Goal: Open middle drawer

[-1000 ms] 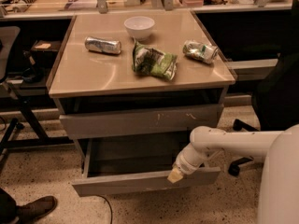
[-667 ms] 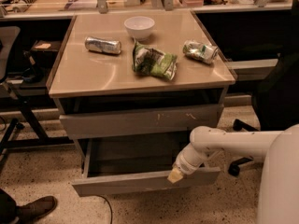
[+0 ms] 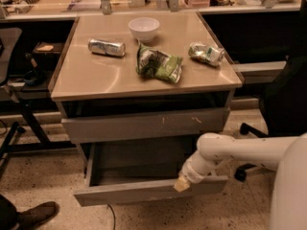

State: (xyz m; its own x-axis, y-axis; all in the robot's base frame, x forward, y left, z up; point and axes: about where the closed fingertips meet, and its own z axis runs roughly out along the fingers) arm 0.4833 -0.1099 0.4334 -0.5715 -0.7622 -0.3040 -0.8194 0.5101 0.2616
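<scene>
The middle drawer (image 3: 144, 191) is a wide shallow grey drawer with a plain flat front. It stands pulled out from the cabinet, and its grey inside (image 3: 139, 164) shows and looks empty. My gripper (image 3: 182, 183) is at the end of the white arm (image 3: 230, 150), which comes in from the right. The gripper rests at the top edge of the drawer's front, right of its middle. Above the drawer sits the taller grey front with pale scratch marks (image 3: 144, 124), pushed in.
The tan cabinet top (image 3: 96, 75) holds a white bowl (image 3: 144, 28), a crushed can (image 3: 106, 47), a green chip bag (image 3: 159, 63) and another can (image 3: 206, 53). A black chair (image 3: 283, 104) stands to the right. A shoe (image 3: 36, 214) and a desk frame (image 3: 24, 114) are at the left.
</scene>
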